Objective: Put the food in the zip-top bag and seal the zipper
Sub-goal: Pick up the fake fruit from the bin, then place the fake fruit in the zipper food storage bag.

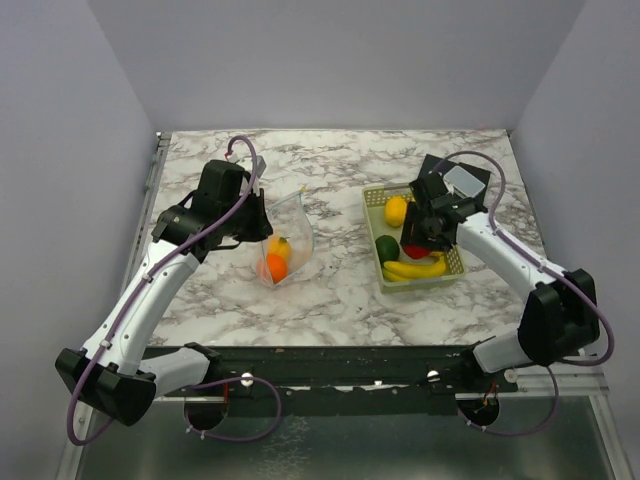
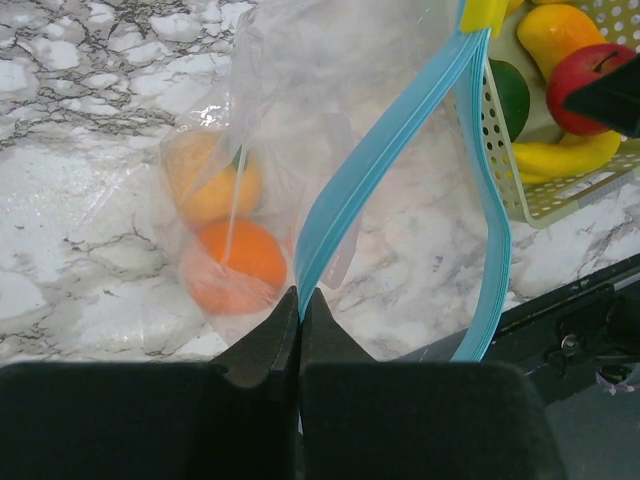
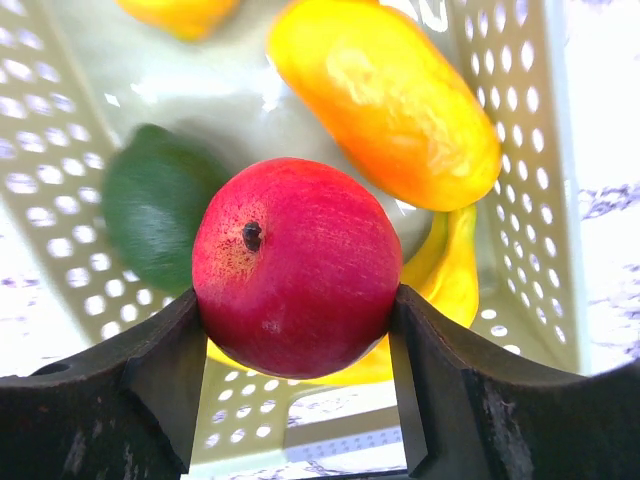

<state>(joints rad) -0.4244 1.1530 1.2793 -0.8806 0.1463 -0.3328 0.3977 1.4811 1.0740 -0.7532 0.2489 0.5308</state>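
My right gripper clasps the red apple in the basket, pads touching both its sides, though perhaps not yet firmly. The zip-top bag lies to its left across the marble table, with the basket's side between them. My nearer left gripper pinches its zipper, mouth upward.

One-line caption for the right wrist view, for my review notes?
Right gripper grips a red fruit over the perforated basket, with a green fruit and an orange-yellow piece lying inside.
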